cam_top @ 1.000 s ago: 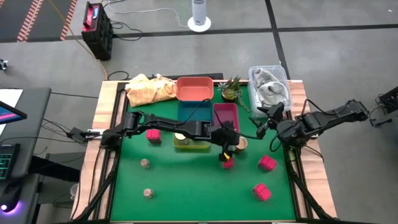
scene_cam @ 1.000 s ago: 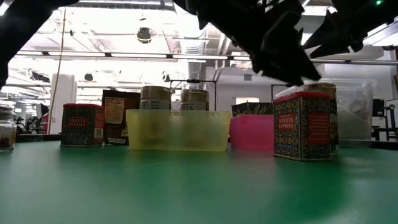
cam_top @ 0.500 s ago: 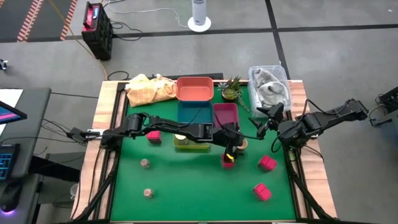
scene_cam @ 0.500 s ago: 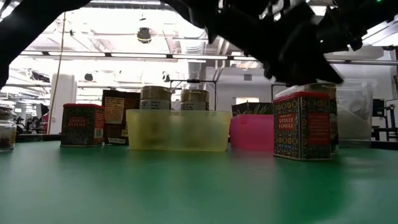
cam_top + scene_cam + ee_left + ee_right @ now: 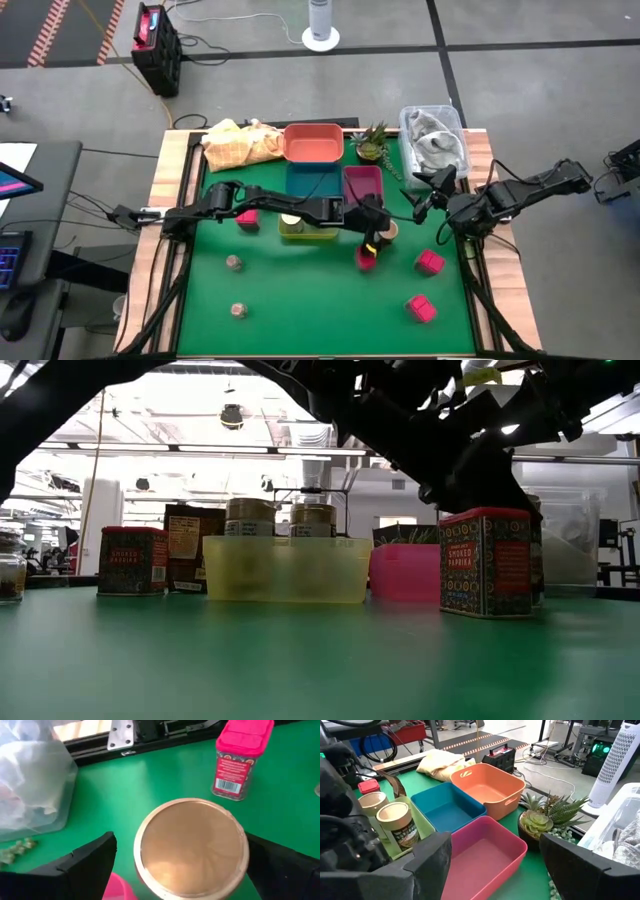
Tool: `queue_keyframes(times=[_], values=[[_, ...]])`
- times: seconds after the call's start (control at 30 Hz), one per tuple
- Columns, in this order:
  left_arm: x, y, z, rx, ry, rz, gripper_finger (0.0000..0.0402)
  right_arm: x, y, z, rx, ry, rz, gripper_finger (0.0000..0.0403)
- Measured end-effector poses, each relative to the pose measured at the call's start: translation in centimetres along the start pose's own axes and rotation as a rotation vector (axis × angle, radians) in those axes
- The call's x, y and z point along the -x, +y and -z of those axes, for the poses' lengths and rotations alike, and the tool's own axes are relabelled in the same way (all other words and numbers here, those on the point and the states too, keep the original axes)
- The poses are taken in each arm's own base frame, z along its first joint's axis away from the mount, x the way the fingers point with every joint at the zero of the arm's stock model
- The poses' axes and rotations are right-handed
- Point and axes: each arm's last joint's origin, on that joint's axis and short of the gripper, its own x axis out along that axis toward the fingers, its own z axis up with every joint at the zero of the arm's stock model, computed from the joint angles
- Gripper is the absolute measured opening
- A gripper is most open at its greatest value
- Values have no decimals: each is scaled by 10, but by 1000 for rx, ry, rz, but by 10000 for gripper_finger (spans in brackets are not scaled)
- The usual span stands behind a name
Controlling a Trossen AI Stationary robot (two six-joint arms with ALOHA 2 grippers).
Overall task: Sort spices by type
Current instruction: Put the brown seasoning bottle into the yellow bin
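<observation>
We see the left pincer spread apart around a round cream-topped jar near the pink rectangular tray on the green tabletop. The right pincer waits at the tabletop's right edge, fingers apart.

On the green tabletop we see an orange rectangular tray, a teal tray, a magenta tray, a potted succulent and a crumpled yellow cloth
</observation>
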Motion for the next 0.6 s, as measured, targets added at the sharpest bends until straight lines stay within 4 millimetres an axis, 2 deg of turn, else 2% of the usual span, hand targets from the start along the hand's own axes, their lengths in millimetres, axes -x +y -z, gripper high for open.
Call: queue_keyframes(times=[0.2,0.43,0.6], values=[[0,0,0,41,-6,47,369,0,1,-1,-12,-8,-4,327],[0,0,-1,41,-13,54,271,0,1,-1,-12,-8,-5,327],[0,3,-1,40,-32,105,269,0,1,-1,-12,-8,-5,327]])
